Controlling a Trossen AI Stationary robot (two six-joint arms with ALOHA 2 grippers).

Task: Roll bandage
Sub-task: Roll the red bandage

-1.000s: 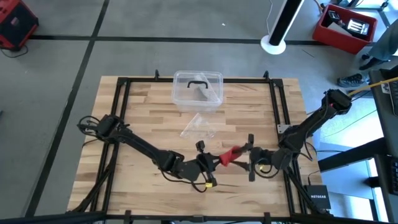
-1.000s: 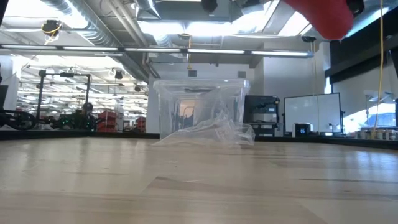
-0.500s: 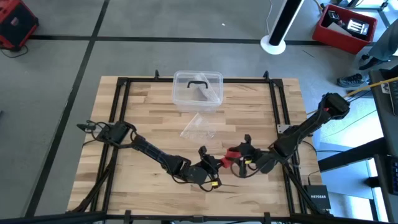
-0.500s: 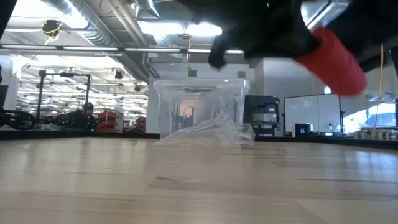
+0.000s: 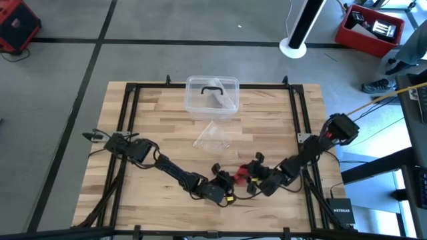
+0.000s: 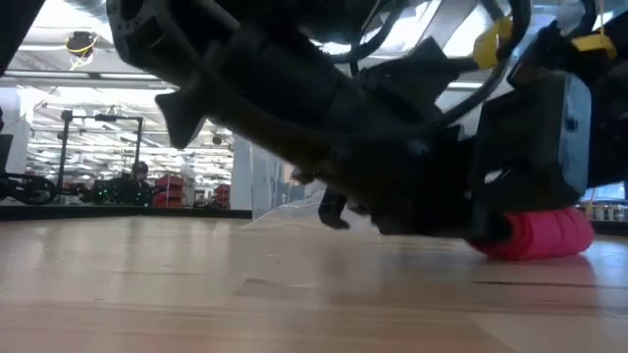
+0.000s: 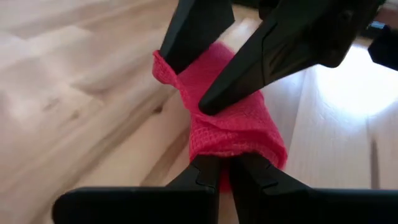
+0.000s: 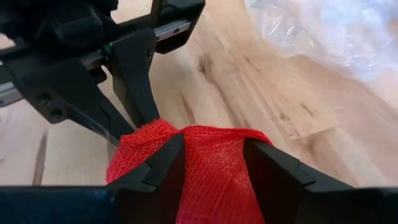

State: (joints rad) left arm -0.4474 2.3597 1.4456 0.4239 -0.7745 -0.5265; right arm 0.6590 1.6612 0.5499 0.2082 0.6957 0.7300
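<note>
Both grippers meet on the bandage point(image 5: 240, 175), a small red roll of open-weave fabric low over the front-middle of the table point(image 5: 153, 133), a little right of centre. In the low view the bandage point(image 6: 538, 235) seems to rest on the wood, though the dark arm bodies crowd that view and contact is hard to confirm.

Left gripper point(image 5: 224, 177): clenched on the bandage. Left wrist view shows its two fingers point(image 7: 205, 177) pinched nearly together on one end of the roll point(image 7: 233, 127), fabric bunched between them.

Right gripper point(image 5: 252, 173): grasping the bandage from the opposite side. Right wrist view shows its fingers point(image 8: 273, 171) set apart on either flank of the roll point(image 8: 208, 165), pressed against the mesh. The left gripper's fingertips point(image 8: 140, 87) come in from the far end in that same view and bite into the fabric there.

Arms: left arm reaches from the table's left edge diagonally toward the front-middle; right arm comes in from the right edge, bent low. The two grippers sit just beside each other, with the roll between.

Farther back, a crumpled sheet of clear plastic point(image 5: 213, 137) lies on the wood near the middle, well apart from the roll; it also shows in the right wrist view point(image 8: 336, 31). Behind it, near the back edge, stands a clear plastic box point(image 5: 212, 97) with a black handle point(image 5: 212, 88).
</note>
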